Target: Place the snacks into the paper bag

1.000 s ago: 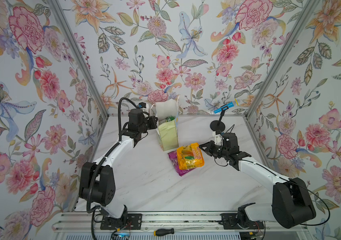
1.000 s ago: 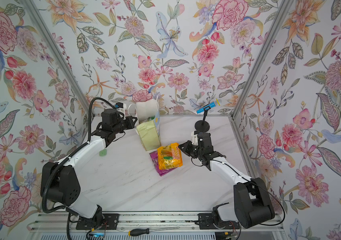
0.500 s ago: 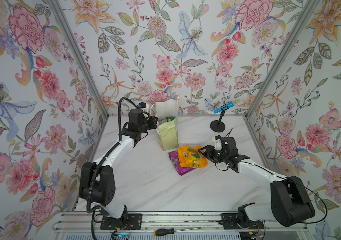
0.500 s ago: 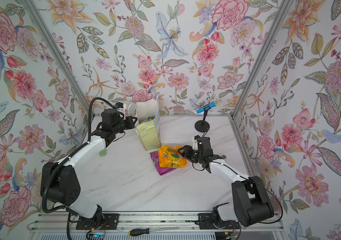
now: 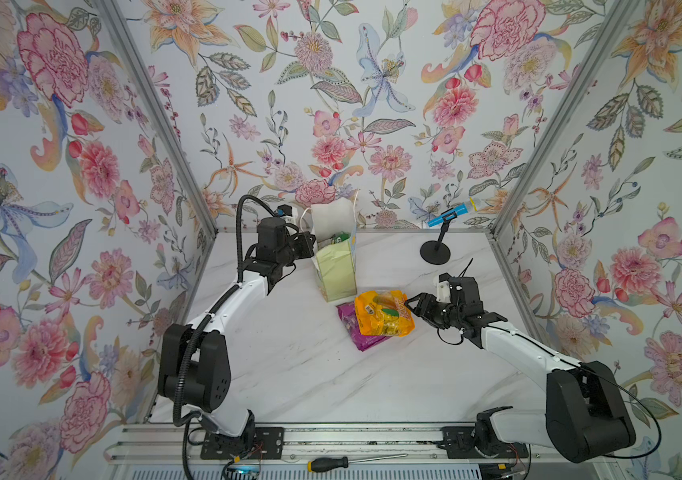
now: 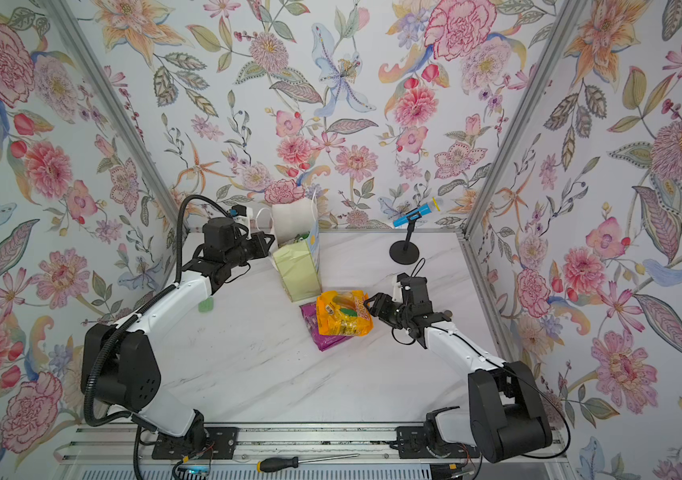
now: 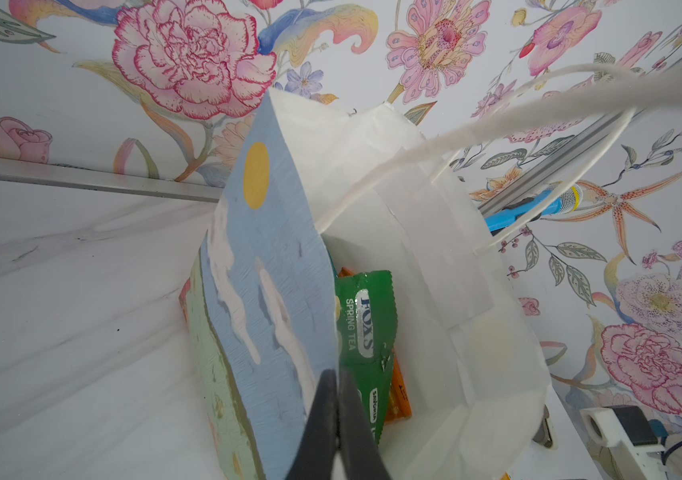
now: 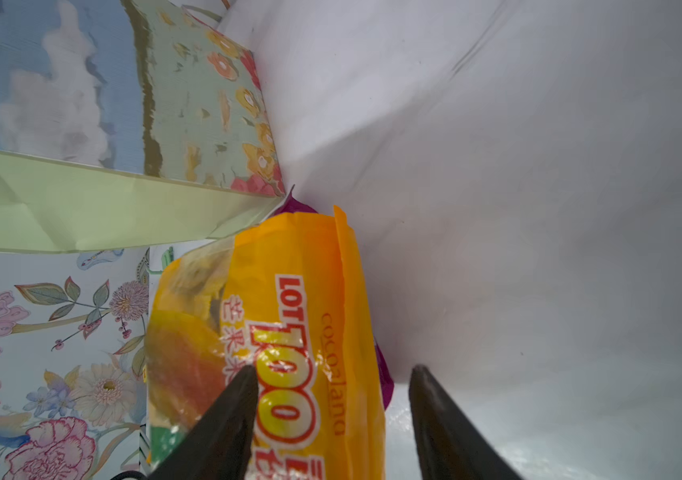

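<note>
Just released light, slippery orange-yellow packet point(image 5: 383, 313), right fingers point(image 8: 223, 424) half-parted; pinching paper bag point(image 7: 264, 270) wall with left fingers point(image 7: 331, 415); regrip sealed edge.

The purple packet point(image 5: 347, 324) lies mostly buried under the orange-yellow packet point(image 5: 383, 316), peeking out at its eight o'clock. Inside the paper bag point(image 7: 426, 266), an orange packet point(image 7: 401, 395) hides behind the green FOX'S packet point(image 7: 366, 328); deeper contents are unseen.
</note>
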`<state>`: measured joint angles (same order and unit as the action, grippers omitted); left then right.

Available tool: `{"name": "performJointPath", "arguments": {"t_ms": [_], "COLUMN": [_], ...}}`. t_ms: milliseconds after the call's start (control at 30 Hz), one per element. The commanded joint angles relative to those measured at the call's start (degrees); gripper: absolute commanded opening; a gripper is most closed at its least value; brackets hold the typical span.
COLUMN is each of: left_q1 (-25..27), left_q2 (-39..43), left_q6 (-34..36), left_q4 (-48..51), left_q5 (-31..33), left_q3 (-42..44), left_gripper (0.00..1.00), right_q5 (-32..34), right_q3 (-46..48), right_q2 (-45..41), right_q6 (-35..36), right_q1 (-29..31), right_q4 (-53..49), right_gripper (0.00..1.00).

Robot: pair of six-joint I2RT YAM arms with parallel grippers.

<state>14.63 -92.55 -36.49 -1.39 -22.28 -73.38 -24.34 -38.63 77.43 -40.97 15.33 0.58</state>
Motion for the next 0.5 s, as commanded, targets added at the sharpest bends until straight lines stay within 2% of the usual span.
{"name": "performJointPath", "arguments": {"t_ms": [0, 67, 133, 267, 300, 467], "left_q1": [0.17, 0.21, 0.23, 0.18, 0.2, 0.18], "left_q2": [0.44, 0.45, 0.54, 0.66, 0.62, 0.62], "left_q6": [0.19, 0.19, 0.11, 0.16, 0.24, 0.4], "left_q4": [-0.17, -0.11, -0.19, -0.06, 0.05, 0.25], "left_q5": [-0.83, -0.81, -0.79, -0.78, -0.67, -0.59], "left_q3": [-1.76, -1.86, -1.86, -2.0, -1.99, -2.04], "left_gripper": [0.0, 0.0, 0.0, 0.0, 0.0, 0.0], "right_q5": [-2.35, -3.8, -5.17, -6.98, -7.09, -6.32], "right_q3": [1.72, 2.65, 3.35, 4.56, 4.62, 1.91], "right_q2": [2.33, 3.85, 5.21, 6.1, 5.71, 0.04], "right_q6": [-0.87, -2.27, -3.47, -6.15, -6.52, -6.72], "right_q1": [0.14, 0.26, 0.3, 0.28, 0.31, 0.2], "right_q4": [4.27, 7.29, 10.05, 15.92, 16.73, 15.15], "right_gripper": [0.6, 0.58, 0.5, 0.09, 0.01, 0.0]}}
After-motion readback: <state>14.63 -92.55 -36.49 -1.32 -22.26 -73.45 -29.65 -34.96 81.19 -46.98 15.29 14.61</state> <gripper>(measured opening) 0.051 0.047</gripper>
